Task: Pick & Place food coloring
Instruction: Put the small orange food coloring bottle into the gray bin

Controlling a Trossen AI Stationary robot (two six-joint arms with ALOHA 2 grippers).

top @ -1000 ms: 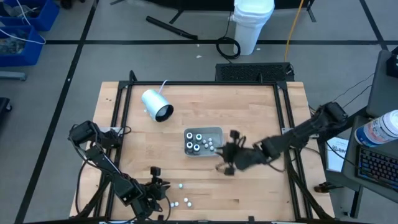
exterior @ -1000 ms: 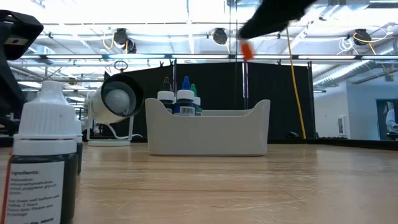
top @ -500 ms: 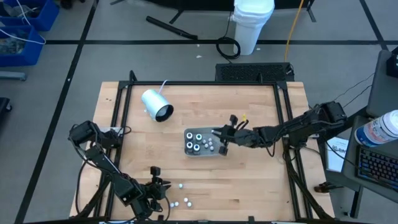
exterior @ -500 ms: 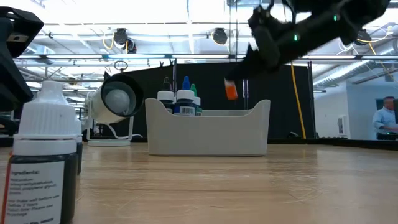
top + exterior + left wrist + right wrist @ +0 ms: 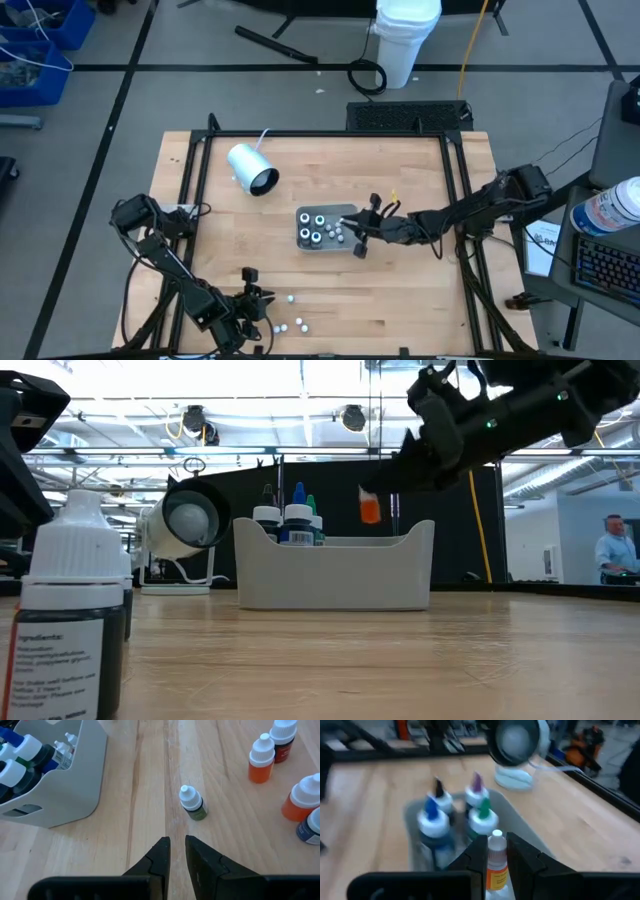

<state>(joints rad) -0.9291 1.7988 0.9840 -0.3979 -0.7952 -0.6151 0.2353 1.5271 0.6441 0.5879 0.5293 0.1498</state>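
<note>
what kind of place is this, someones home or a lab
Most likely a robotics lab or workshop, not a home. A wooden table in a black metal frame stands on a taped floor, black curtains and ceiling rigging with lamps show behind it, and a blue parts bin sits at the edge.

Bottles (image 5: 322, 228) in tray (image 5: 349, 210), mid-table

From above, the bottles in the tray (image 5: 347, 211) are too small to tell apart by colour. At table height, the near bottle (image 5: 70, 620) is cut off by the picture's lower edge. The right wrist view blurs the tray's bottles (image 5: 450, 817), and the fingers (image 5: 475, 855) hide the orange bottle's (image 5: 495, 862) sides.
</note>
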